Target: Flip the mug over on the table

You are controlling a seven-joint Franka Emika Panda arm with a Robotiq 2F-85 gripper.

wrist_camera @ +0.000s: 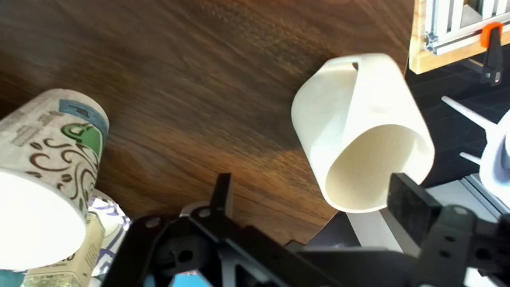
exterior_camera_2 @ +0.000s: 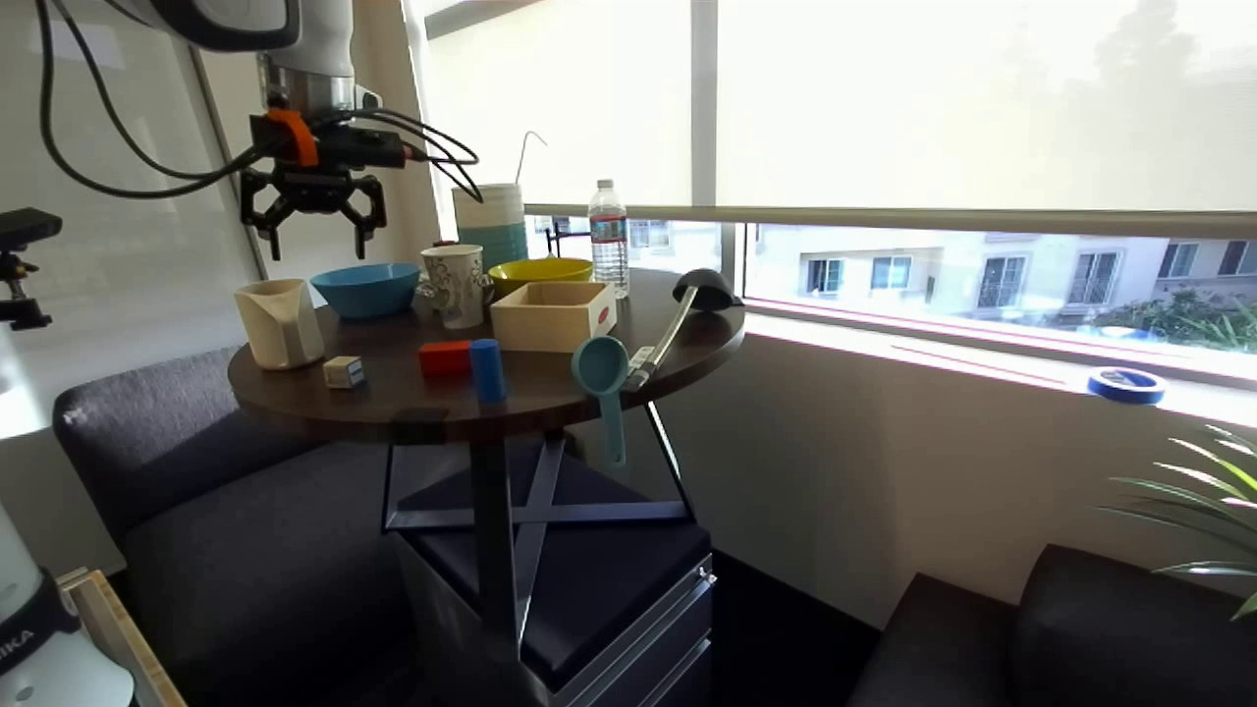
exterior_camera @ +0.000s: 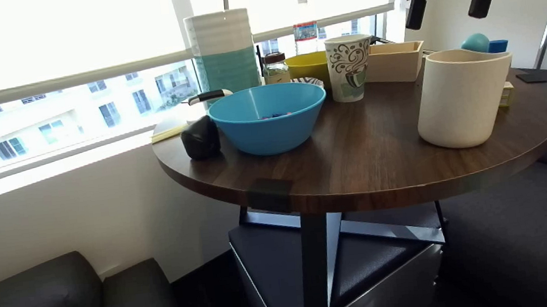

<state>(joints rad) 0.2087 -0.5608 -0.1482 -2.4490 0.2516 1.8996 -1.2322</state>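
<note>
The cream-white mug [exterior_camera: 459, 103] stands upright on the round dark table [exterior_camera: 369, 148], near its edge, with its open mouth up. It also shows in an exterior view [exterior_camera_2: 280, 329], with its handle side facing that camera. In the wrist view the mug [wrist_camera: 330, 107] shows its open mouth, empty inside, and its handle on the upper side. My gripper [exterior_camera: 448, 14] is open and empty, above the table and apart from the mug. It also shows in an exterior view [exterior_camera_2: 318, 247]. In the wrist view one fingertip of the gripper [wrist_camera: 310, 191] overlaps the mug's rim in the picture.
A blue bowl [exterior_camera: 270, 123], a patterned cup [exterior_camera: 348, 67], a yellow bowl [exterior_camera_2: 540, 270] and a wooden box [exterior_camera_2: 540, 324] stand on the table. A small box [exterior_camera_2: 344, 372] sits beside the mug. A red block [exterior_camera_2: 445, 358], a blue cylinder [exterior_camera_2: 488, 371] and a teal scoop [exterior_camera_2: 600, 366] are near the edge.
</note>
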